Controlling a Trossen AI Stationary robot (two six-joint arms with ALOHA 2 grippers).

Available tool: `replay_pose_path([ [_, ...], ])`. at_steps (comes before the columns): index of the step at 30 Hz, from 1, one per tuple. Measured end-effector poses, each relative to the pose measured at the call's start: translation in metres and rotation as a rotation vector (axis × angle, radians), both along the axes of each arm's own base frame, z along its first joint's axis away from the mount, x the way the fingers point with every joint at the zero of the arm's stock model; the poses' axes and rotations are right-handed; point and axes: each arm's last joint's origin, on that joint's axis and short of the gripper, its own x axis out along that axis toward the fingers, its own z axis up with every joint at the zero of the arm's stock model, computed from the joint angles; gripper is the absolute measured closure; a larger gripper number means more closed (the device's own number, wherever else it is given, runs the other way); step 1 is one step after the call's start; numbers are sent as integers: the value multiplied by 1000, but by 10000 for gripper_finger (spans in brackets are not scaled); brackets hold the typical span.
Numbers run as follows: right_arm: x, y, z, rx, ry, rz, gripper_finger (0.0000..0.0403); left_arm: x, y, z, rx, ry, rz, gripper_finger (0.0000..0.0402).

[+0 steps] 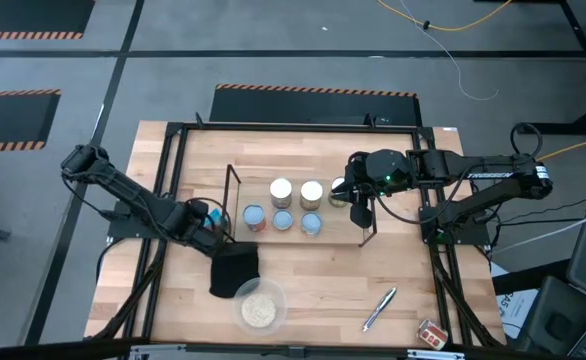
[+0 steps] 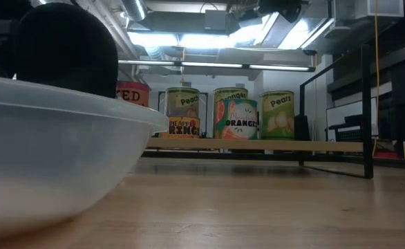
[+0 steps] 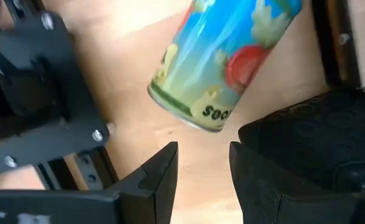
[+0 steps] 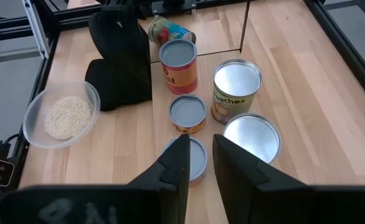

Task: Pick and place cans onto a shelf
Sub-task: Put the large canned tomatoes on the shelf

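A blue-labelled can point(image 3: 226, 56) lies on its side on the table left of the shelf point(image 1: 365, 236); it also shows in the right wrist view point(image 4: 170, 31). My left gripper point(image 3: 204, 162) is open just short of it, touching nothing; it also shows in the high view point(image 1: 215, 228). Several cans point(image 1: 311, 192) stand upright on the shelf's wooden board point(image 2: 327, 145). My right gripper point(image 4: 200, 155) hovers over the shelf's right end point(image 1: 359, 200), its fingers a narrow gap apart with nothing between them. A pears can point(image 2: 277, 114) stands at that end.
A black soft lump point(image 1: 233, 270) lies beside my left gripper. A clear bowl of pale grains point(image 1: 260, 308) stands near the front edge. A silver pen point(image 1: 380, 308) and a small red box point(image 1: 431, 333) lie at the front right. A black metal frame point(image 1: 173, 180) borders the tabletop.
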Motion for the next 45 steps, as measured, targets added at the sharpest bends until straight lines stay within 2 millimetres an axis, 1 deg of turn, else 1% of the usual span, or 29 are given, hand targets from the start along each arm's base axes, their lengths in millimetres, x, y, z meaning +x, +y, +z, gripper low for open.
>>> replay_pose_path([
  [5, 0, 0, 0, -2, 0, 2, 328, -5, -4, -17, 9, -13, 60, 264],
  [10, 0, 0, 0, -2, 0, 2, 328, -2, -5, -30, 31, -108, 84, 264],
  [12, 0, 0, 0, -2, 0, 1, 328, -3, -5, -33, 36, -114, 85, 264],
  [17, 0, 0, 0, 0, 0, 0, 328, -6, -3, -39, 58, -108, 92, 264],
  [23, 0, 0, 0, 0, 0, 0, 328, -5, -1, -39, 123, -147, 90, 264],
  [34, 0, 0, 0, 1, 0, 0, 328, -5, 0, -39, 129, -159, 134, 264],
  [38, 0, 0, 0, 0, -1, 0, 328, -8, 1, -44, 137, -150, 165, 265],
  [41, 0, 0, 0, 0, -1, 0, 328, -10, 3, -52, 137, -154, 186, 274],
  [45, 0, 0, 0, 0, 0, 0, 328, -12, 4, -62, 126, -170, 188, 300],
])
